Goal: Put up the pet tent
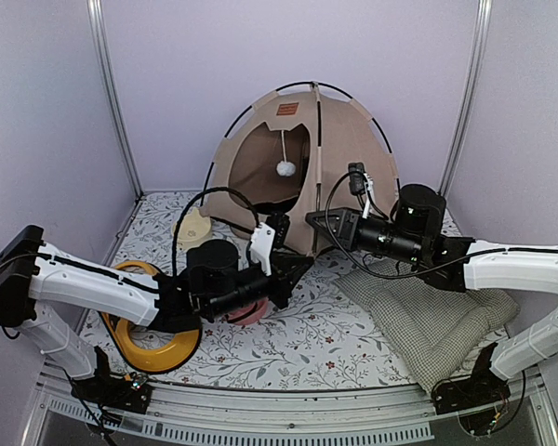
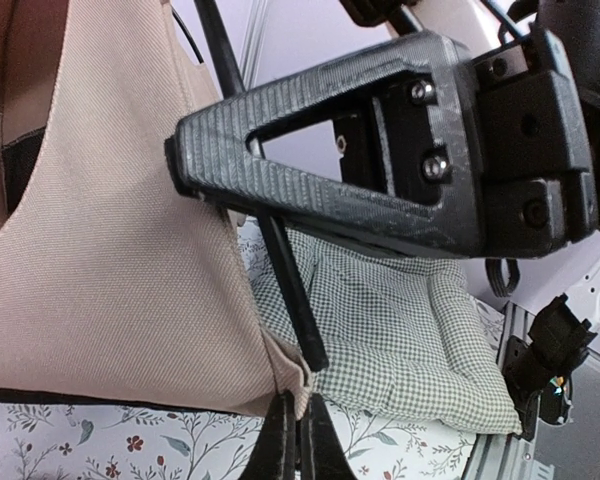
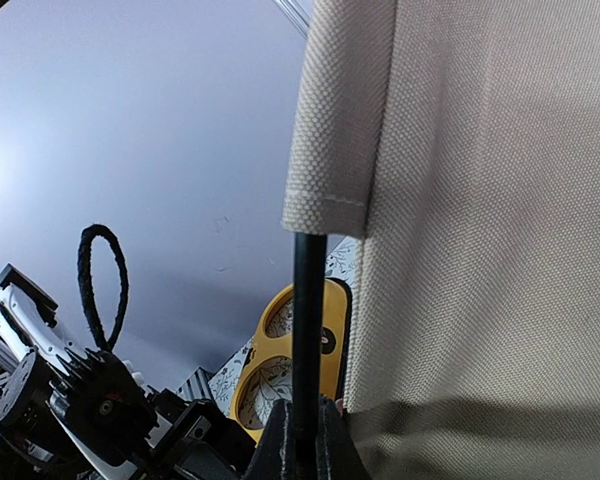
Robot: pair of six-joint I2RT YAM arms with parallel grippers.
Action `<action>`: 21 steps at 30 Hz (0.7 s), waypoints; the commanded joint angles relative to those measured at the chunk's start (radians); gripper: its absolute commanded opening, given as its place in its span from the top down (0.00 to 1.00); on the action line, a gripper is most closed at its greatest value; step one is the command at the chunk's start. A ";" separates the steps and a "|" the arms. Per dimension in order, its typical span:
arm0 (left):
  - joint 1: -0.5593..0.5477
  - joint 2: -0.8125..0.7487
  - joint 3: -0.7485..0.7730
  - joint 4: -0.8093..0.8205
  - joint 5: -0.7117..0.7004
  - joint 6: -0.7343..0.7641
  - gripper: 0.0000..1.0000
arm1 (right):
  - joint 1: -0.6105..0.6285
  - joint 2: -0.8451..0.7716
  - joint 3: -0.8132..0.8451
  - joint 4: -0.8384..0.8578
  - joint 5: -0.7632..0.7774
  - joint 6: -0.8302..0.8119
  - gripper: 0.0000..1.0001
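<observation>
The pet tent (image 1: 302,158) stands as a beige dome at the back, with black poles, a white pompom (image 1: 285,168) in its doorway and a small label (image 1: 287,109). Both grippers meet at its front right corner. My left gripper (image 2: 302,440) is shut on the fabric corner (image 2: 292,385) at the tent's bottom edge. Just above that corner ends a black pole (image 2: 290,290). My right gripper (image 3: 305,440) is shut on this pole (image 3: 308,320), below the fabric sleeve end (image 3: 330,190). From above, the left gripper (image 1: 302,265) sits under the right gripper (image 1: 314,221).
A green-checked cushion (image 1: 428,311) lies at the right, close beside the held corner (image 2: 400,330). A yellow ring-shaped dish (image 1: 153,325) and a pink bowl (image 1: 251,314) sit under the left arm. A cream object (image 1: 195,226) rests left of the tent.
</observation>
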 commanded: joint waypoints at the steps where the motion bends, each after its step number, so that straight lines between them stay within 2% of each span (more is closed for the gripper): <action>1: -0.102 0.017 -0.056 -0.175 0.164 -0.008 1.00 | -0.043 -0.002 0.054 0.216 0.193 -0.025 1.00; 21: -0.104 0.040 -0.075 -0.171 0.173 -0.025 1.00 | -0.041 0.008 0.085 0.209 0.185 -0.041 1.00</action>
